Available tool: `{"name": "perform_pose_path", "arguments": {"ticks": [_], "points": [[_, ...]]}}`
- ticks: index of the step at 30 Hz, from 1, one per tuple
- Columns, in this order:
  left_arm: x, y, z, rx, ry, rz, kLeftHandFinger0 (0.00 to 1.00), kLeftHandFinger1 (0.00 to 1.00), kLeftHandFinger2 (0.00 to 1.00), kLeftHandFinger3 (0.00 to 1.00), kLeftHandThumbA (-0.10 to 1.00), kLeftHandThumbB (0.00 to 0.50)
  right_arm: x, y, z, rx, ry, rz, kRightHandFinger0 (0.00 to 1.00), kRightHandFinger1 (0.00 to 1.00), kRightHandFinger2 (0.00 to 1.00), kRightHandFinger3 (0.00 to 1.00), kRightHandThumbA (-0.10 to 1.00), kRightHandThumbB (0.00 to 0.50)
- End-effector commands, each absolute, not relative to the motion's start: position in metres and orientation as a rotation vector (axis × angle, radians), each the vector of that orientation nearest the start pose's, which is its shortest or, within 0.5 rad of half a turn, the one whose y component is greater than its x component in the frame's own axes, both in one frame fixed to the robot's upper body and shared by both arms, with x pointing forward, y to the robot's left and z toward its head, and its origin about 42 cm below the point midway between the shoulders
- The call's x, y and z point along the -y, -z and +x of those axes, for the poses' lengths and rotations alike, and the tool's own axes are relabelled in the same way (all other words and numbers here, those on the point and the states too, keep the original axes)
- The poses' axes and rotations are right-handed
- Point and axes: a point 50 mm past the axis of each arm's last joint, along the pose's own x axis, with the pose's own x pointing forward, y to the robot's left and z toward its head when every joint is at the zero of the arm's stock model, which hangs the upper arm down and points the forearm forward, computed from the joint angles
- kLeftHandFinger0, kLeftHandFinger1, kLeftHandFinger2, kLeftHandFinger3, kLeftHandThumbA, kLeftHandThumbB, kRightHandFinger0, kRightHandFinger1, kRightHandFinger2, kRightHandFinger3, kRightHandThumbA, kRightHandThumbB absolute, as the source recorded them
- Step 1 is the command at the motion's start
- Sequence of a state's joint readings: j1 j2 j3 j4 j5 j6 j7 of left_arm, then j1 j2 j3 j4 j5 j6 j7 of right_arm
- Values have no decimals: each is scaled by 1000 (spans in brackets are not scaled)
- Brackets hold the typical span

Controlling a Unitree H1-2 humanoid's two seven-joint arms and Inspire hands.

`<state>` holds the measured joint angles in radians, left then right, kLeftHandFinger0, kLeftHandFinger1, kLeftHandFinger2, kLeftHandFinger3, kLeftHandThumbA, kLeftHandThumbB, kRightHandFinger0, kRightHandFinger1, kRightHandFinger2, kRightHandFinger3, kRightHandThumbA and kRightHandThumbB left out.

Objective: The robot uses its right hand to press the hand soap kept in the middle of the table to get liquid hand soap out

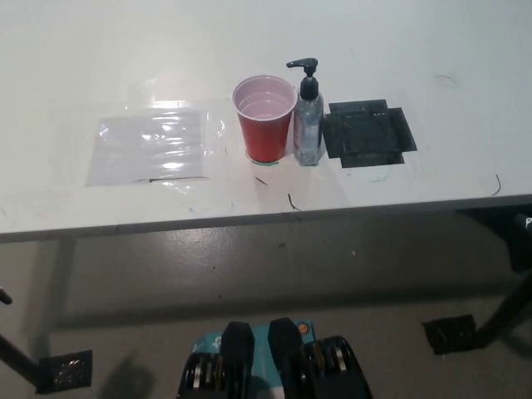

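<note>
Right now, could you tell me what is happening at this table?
Nothing is being handled at the moment. A clear hand soap bottle with a black pump stands upright on the white table, right beside a red cup, with its nozzle pointing over the cup. A black patch lies on the bottle's other side and a clear plastic sheet lies beyond the cup. Neither robot hand is at the bottle, so the pump has not been pressed yet.

Shows only at the near middle edge, as a cluster of glossy black rounded blocks (252, 356), the left and right ones ribbed with pale glints. Carries a teal hard-shell panel (264, 329) between them, with a small white marking (214, 340), too blurred to read, and a small orange round button (303, 328) further right.
</note>
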<state>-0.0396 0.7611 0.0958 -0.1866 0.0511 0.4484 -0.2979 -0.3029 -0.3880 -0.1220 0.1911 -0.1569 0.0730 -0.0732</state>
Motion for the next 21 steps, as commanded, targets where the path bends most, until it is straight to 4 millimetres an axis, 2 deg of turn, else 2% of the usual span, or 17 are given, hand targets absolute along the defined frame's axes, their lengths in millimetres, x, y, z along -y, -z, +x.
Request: {"name": "perform_pose_path", "arguments": {"ticks": [1, 2, 3, 5, 7, 8, 10, 11, 12, 13, 14, 15, 16, 17, 18, 19, 21], "points": [[-442, -243, 290, -270, 60, 802, 1000, 1000, 1000, 783, 1000, 142, 378, -196, 381, 136, 269, -499, 855, 846, 891, 975, 1000, 257], [-442, -244, 291, -268, 61, 795, 1000, 1000, 1000, 781, 1000, 136, 378, -200, 382, 146, 275, -501, 880, 863, 892, 968, 1000, 255], [-442, -244, 292, -268, 61, 794, 1000, 1000, 1000, 780, 1000, 145, 378, -204, 383, 155, 273, -497, 873, 850, 879, 950, 1000, 284], [-442, -244, 291, -266, 59, 797, 1000, 1000, 1000, 778, 1000, 152, 376, -225, 390, 191, 258, -529, 958, 905, 918, 957, 1000, 267], [-442, -244, 291, -268, 59, 801, 1000, 1000, 1000, 779, 1000, 155, 372, -239, 394, 218, 248, -569, 1000, 960, 958, 985, 1000, 255], [-441, -243, 290, -267, 58, 800, 1000, 1000, 1000, 780, 1000, 156, 369, -248, 396, 236, 240, -584, 1000, 985, 985, 1000, 1000, 238], [-441, -244, 290, -267, 62, 800, 1000, 1000, 1000, 795, 1000, 149, 359, -280, 405, 286, 206, -638, 1000, 1000, 1000, 1000, 1000, 262], [-441, -244, 290, -268, 62, 800, 1000, 1000, 1000, 795, 1000, 148, 359, -280, 405, 285, 206, -639, 1000, 1000, 1000, 1000, 1000, 262], [-441, -244, 290, -266, 62, 792, 1000, 1000, 1000, 779, 1000, 146, 354, -292, 408, 316, 192, -683, 1000, 1000, 1000, 1000, 1000, 241], [-441, -244, 290, -268, 62, 792, 1000, 1000, 1000, 783, 1000, 147, 350, -302, 411, 340, 182, -678, 968, 996, 988, 1000, 1000, 276], [-443, -245, 290, -274, 61, 814, 1000, 1000, 1000, 774, 1000, 155, 339, -319, 418, 360, 168, -675, 486, 562, 630, 1000, 1000, 332], [-443, -245, 290, -274, 59, 813, 1000, 1000, 1000, 764, 1000, 155, 336, -326, 420, 361, 154, -683, 641, 722, 774, 1000, 1000, 359], [-443, -245, 290, -274, 58, 813, 1000, 1000, 1000, 761, 1000, 155, 334, -329, 421, 361, 147, -686, 764, 798, 833, 1000, 1000, 373], [-443, -245, 290, -275, 58, 814, 1000, 1000, 1000, 761, 1000, 155, 334, -329, 421, 359, 147, -687, 768, 798, 832, 1000, 1000, 374], [-443, -245, 290, -274, 60, 810, 1000, 1000, 1000, 749, 1000, 156, 323, -347, 426, 380, 122, -707, 1000, 1000, 1000, 1000, 1000, 381], [-443, -245, 290, -274, 58, 809, 1000, 1000, 1000, 758, 1000, 159, 310, -367, 432, 428, 89, -735, 1000, 1000, 1000, 1000, 1000, 316], [-444, -244, 290, -278, 58, 808, 1000, 1000, 1000, 798, 1000, 167, 294, -388, 435, 487, 64, -750, 1000, 1000, 1000, 1000, 1000, 196]]}}
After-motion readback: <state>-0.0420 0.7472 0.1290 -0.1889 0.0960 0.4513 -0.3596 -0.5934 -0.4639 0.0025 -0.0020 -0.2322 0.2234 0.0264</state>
